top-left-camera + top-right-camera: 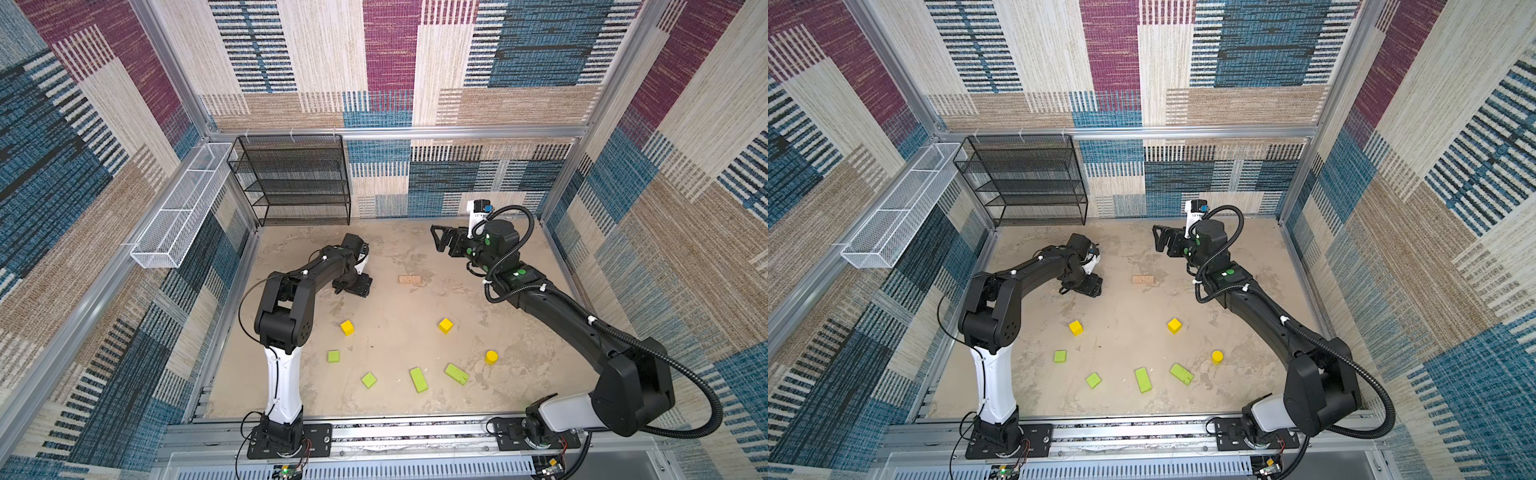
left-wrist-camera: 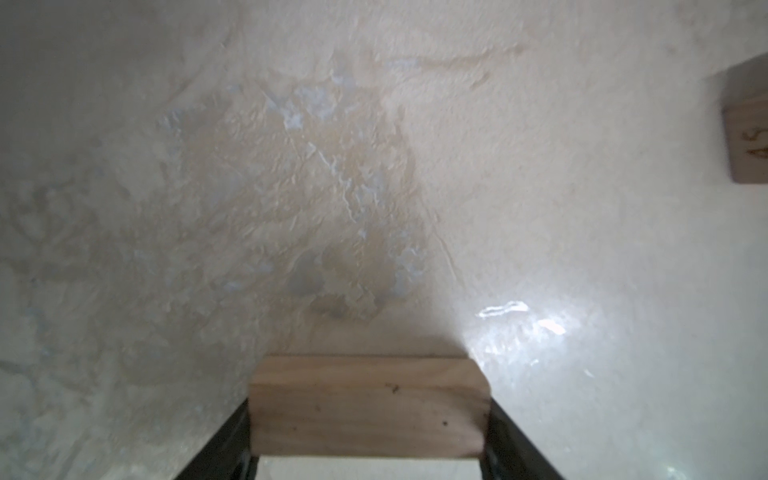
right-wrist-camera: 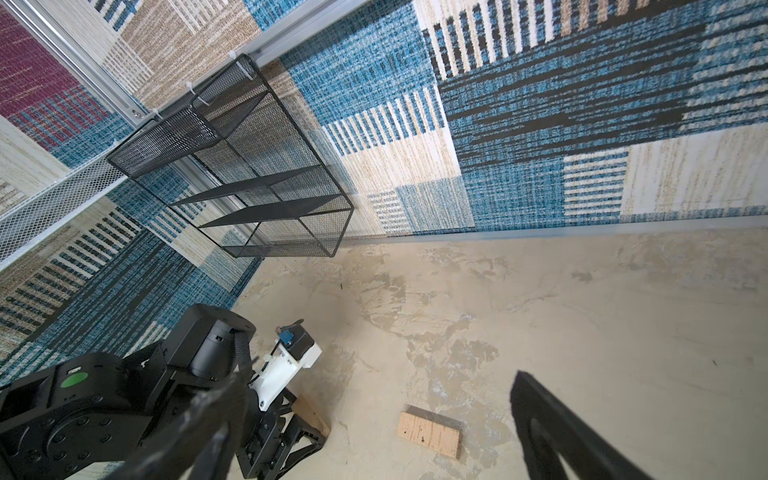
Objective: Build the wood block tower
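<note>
My left gripper [image 1: 353, 286] is low over the table left of centre, and its black fingers [image 2: 232, 440] press both ends of a plain tan bar [image 2: 368, 405], also visible in the right wrist view [image 3: 311, 415]. A second tan bar [image 1: 410, 279] lies flat to its right. Two yellow cubes [image 1: 347, 327] [image 1: 446, 325] sit nearer the front. A yellow cylinder [image 1: 491, 356] stands at the front right. Several lime-green flat pieces [image 1: 419, 379] lie along the front. My right gripper [image 1: 436, 239] hangs open above the back of the table, holding nothing.
A black mesh shelf [image 1: 297, 178] stands at the back left against the wall. A white wire basket [image 1: 183, 208] hangs on the left wall. Carpeted walls close in three sides, and a metal rail [image 1: 395, 432] runs along the front.
</note>
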Available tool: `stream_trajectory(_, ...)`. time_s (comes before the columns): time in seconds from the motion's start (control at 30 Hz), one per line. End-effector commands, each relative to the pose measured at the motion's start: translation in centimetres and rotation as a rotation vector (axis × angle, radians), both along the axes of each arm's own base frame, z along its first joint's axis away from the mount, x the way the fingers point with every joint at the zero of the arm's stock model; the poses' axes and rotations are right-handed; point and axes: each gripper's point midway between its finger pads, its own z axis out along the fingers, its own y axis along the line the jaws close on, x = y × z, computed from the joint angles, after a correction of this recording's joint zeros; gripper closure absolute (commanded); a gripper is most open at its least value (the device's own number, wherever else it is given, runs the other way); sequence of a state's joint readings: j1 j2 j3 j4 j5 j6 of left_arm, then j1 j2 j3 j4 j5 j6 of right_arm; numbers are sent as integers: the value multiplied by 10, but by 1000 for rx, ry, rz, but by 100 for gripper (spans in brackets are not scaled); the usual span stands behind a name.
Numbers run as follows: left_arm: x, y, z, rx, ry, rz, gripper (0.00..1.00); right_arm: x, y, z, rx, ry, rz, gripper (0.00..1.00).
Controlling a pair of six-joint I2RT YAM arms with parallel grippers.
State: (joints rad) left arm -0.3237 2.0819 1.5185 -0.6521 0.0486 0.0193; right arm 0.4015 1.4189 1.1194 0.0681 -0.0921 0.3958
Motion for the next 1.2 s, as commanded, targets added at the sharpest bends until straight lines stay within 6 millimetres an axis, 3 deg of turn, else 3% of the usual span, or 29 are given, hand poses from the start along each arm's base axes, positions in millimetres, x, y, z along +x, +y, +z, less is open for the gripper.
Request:
stream_trajectory(0.0, -24, -14, -3, -93, 102, 53, 32, 3, -4, 3, 6, -13, -28, 1)
stream_trajectory(0.23, -46, -22, 8, -27, 73, 146, 33, 6, -9, -6, -22, 5, -53, 1)
stream_trajectory(0.47, -60, -60, 24, -23, 15, 215, 33, 7, -20, -19, -35, 33, -70, 1)
stream_trajectory(0.83, -54, -131, 26, -14, -78, 250, 33, 0, -62, -31, 33, 58, -133, 1)
stream_trajectory(1.03, -47, -153, 23, -52, -99, 315, 33, -4, -79, -31, 44, 50, -170, 1)
stream_trajectory(1.17, -41, -158, 19, -50, -114, 356, 33, -5, -87, -34, 67, 52, -186, 1)
